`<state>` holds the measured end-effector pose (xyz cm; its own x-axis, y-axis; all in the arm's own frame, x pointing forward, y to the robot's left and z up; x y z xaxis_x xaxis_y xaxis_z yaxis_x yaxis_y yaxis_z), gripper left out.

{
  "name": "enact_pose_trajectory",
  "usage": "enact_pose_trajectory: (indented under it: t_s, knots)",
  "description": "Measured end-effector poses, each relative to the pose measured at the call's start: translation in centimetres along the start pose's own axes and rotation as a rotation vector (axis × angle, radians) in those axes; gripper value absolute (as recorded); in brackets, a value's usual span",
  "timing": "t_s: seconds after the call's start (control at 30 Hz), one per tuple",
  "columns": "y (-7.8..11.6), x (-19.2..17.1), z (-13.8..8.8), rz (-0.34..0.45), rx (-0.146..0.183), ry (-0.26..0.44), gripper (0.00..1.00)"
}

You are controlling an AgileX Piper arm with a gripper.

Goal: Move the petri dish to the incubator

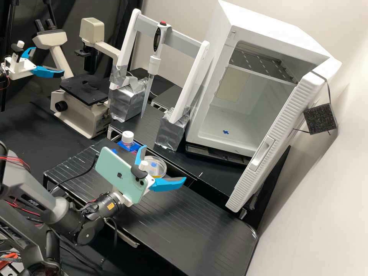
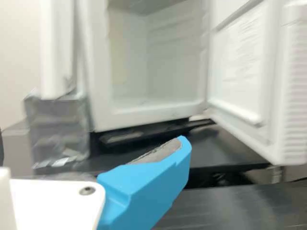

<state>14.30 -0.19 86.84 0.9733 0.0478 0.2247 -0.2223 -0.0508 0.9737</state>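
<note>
bench: by the black bench top (image 1: 184,230) a low, flat work surface is given.
arm: from the near side the dark grey arm (image 1: 86,220) is extended over it, with a pale green phone (image 1: 119,172) fixed behind the gripper, presumably so that the work is filmed from the wrist.
gripper: the gripper (image 1: 164,163) is held open, its blue fingers (image 1: 168,184) spread wide; nothing is seen to be clasped, and the width is probably meant to let a round rim pass between the pads.
petri dish: the clear petri dish (image 1: 154,165) is seen between the spread fingers in the high view; whether a pad is touched by it cannot be told. a level grip would be needed, as any contents could be spilled by a tilt.
bottle: just beyond, a white-capped bottle (image 1: 127,138) is stood on blue tape, likely a placement mark; it could be knocked by a careless swing.
incubator door: the door (image 1: 268,149) is swung wide, so that entry is allowed.
pipette: upright on its stand, the pipette (image 1: 154,63) is held clear of the bench.
incubator: in the open incubator (image 1: 214,124) a blue mark (image 1: 225,132) is set on the floor, perhaps as the target. the dish must first be gripped.
</note>
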Motion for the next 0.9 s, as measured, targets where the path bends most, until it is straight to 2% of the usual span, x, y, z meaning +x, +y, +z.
enact_pose_trajectory:
  t_s: [0.23,0.4,0.47,0.57,0.7,0.9]
  knots:
    - [-0.2,-0.5,-0.8,-0.057,-0.032,0.044,1.0]
    - [-1.8,0.3,-1.7,-0.123,0.005,0.108,1.0]
    - [-2.7,0.6,-2.1,-0.156,0.001,0.116,1.0]
    - [-3.7,1.0,-2.1,-0.186,-0.014,0.092,1.0]
    - [-4.7,1.4,-2.3,-0.182,-0.02,0.049,1.0]
    - [-6.0,1.8,-1.8,-0.165,-0.007,-0.043,1.0]
